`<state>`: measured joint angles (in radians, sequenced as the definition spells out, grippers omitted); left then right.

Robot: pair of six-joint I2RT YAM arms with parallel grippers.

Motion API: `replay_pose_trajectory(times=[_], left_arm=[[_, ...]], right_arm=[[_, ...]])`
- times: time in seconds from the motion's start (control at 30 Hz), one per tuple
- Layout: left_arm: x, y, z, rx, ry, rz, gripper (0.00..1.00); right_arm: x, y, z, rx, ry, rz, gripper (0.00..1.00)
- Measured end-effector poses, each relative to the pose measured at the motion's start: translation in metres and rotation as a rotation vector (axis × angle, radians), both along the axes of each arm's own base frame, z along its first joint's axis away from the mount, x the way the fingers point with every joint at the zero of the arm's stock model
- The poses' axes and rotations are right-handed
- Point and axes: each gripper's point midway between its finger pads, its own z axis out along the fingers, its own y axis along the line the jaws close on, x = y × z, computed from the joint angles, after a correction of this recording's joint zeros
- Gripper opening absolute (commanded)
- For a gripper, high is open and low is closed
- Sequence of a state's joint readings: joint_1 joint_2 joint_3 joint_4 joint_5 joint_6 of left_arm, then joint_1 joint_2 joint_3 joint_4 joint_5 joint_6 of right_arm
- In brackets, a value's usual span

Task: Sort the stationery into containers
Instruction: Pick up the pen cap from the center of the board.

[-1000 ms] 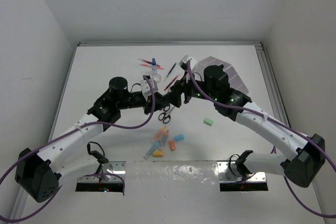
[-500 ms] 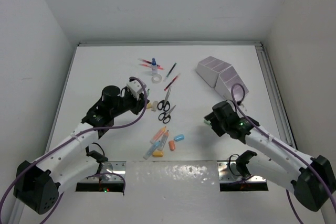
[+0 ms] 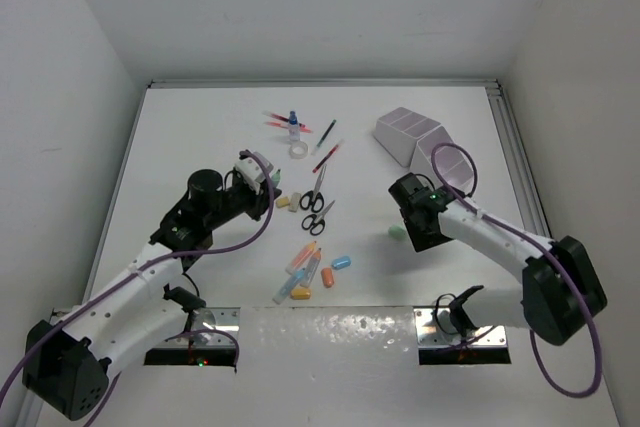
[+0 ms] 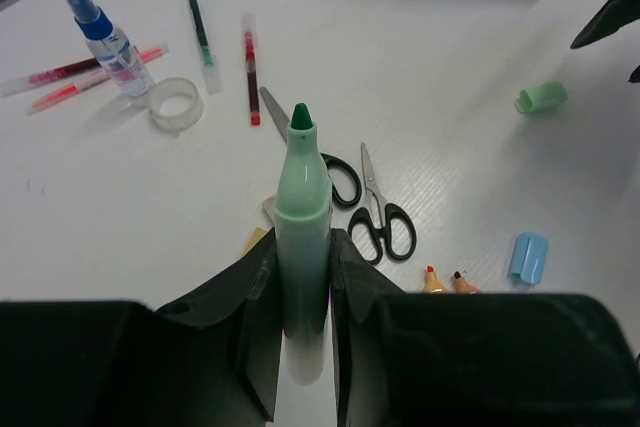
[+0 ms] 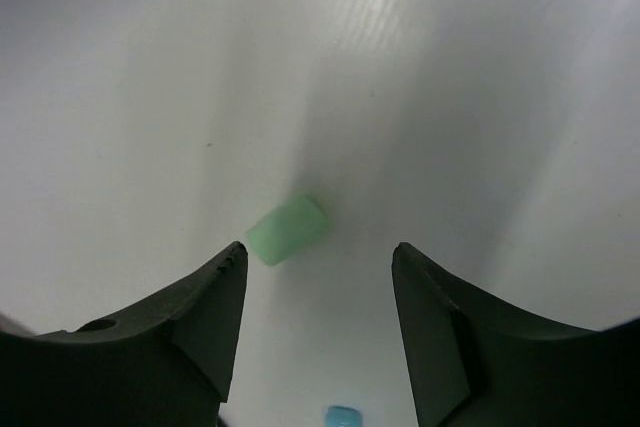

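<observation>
Right gripper (image 5: 318,252) newly over isolated green cap (image 5: 287,229)

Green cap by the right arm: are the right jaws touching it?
Apart. The right wrist view shows the green cap lying on the table between the open jaws of the right gripper, neither jaw reaching it.

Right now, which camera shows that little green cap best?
The right wrist view: the green cap sits large, framed by the open right gripper. The left wrist view shows the cap small; overhead the cap is a speck.
</observation>
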<state>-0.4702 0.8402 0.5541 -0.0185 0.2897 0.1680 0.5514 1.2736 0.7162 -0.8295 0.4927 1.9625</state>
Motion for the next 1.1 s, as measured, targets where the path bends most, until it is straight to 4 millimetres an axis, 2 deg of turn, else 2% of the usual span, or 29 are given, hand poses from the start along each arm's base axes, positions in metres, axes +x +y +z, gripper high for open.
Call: replay_pose_trajectory(times=[0.17, 0.5, 0.7, 0.87, 0.93, 1.1], left_arm=[[0.000, 0.001, 0.003, -0.003, -0.009, 0.007, 0.00], [0.000, 0.003, 0.001, 0.002, -0.009, 0.014, 0.00], [0.001, 0.004, 0.000, 0.011, -0.016, 0.017, 0.00], [0.002, 0.004, -0.001, 0.014, -0.011, 0.018, 0.00], [0.002, 0.004, -0.001, 0.014, -0.011, 0.018, 0.00], [0.002, 0.004, -0.002, 0.014, -0.009, 0.018, 0.00]], right_arm=[[-0.005, 0.002, -0.018, -0.013, 0.092, -0.013, 0.60], [0.017, 0.016, -0.028, 0.052, 0.060, -0.035, 0.62], [0.022, 0.024, -0.043, 0.078, 0.074, -0.036, 0.61], [0.023, 0.021, -0.051, 0.085, 0.062, -0.047, 0.61], [0.025, 0.021, -0.051, 0.087, 0.053, -0.052, 0.59], [0.027, 0.019, -0.053, 0.088, 0.044, -0.057, 0.43]])
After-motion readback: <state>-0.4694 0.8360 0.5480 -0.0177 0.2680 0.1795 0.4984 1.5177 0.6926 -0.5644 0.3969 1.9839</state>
